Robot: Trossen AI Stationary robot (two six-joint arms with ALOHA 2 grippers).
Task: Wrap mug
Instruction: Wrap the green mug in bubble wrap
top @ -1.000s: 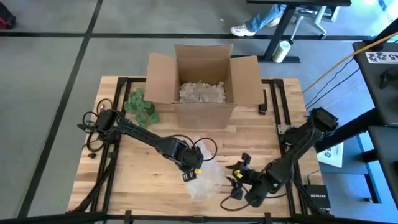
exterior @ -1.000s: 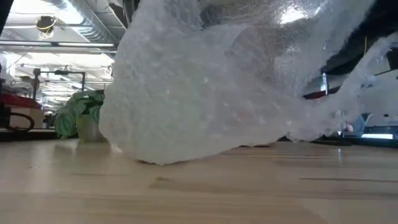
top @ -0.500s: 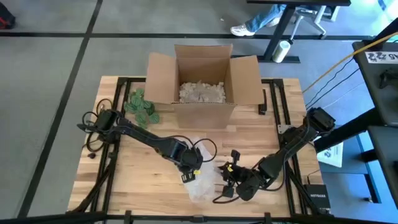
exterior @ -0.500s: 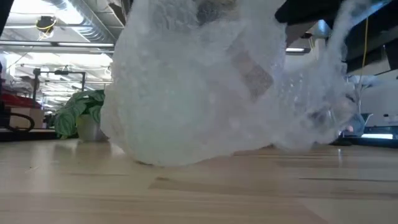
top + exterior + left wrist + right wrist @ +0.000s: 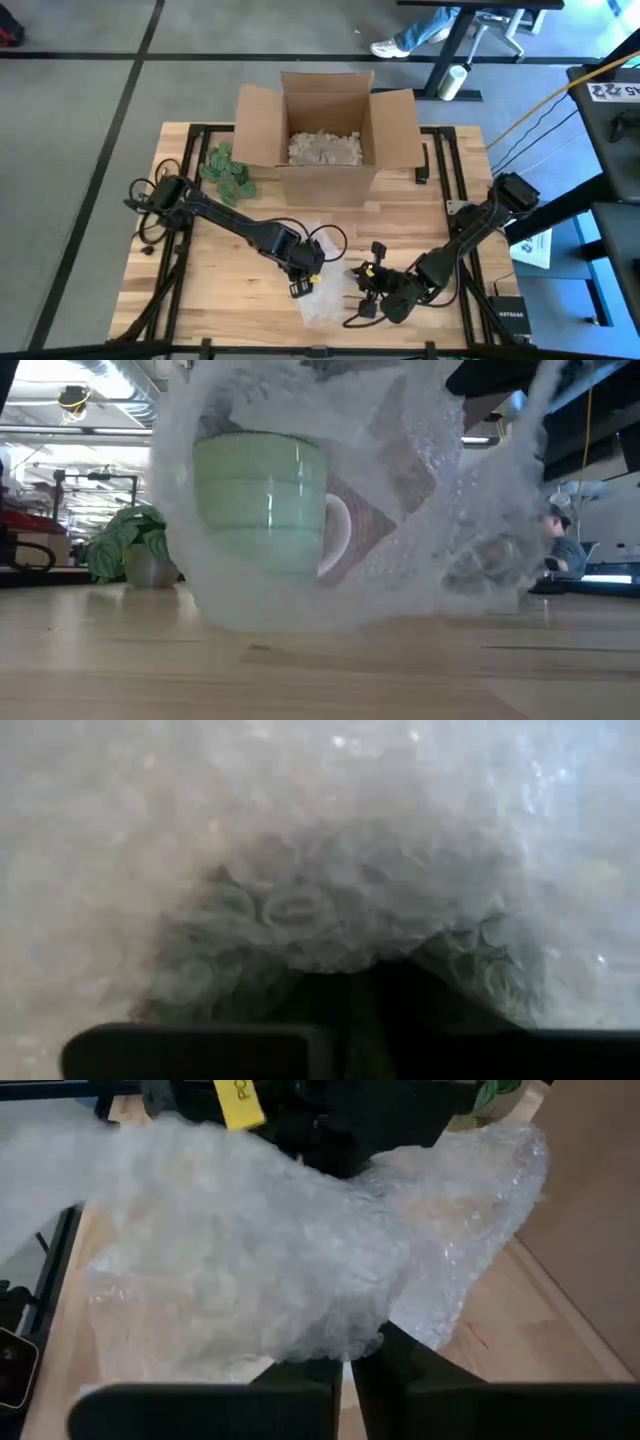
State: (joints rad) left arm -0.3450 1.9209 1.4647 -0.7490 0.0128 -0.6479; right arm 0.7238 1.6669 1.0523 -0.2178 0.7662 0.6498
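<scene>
While the pale green mug (image 5: 262, 505) sits inside the bubble wrap (image 5: 325, 288) near the front middle of the table (image 5: 420, 225), you're clearly in the thick of the wrapping step, not the boxing one. From the low camera the mug looks upright, handle to its right, and raised off the wood with wrap draped over and under it, so my guess is it's being held up rather than resting.

Your left gripper (image 5: 303, 282) is buried in the left side of the bundle. Its wrist camera is just bubbles pressed up against the lens, so I can't tell how far its fingers are open or what they've got.

Your right gripper (image 5: 344, 1372) is at the right edge of the sheet, and its fingers look nearly closed together with a fold of wrap pinched between them.

Next move, as I read it: pull that pinched flap over the mug's exposed side so the plastic closes round the handle, keeping the other side steady so the mug doesn't slide out. The wrap is slippery and floppy, so go slow.

The open cardboard box (image 5: 325, 125) with packing fill waits at the far side, and the little green plant (image 5: 228, 170) sits just left of it, well clear.
</scene>
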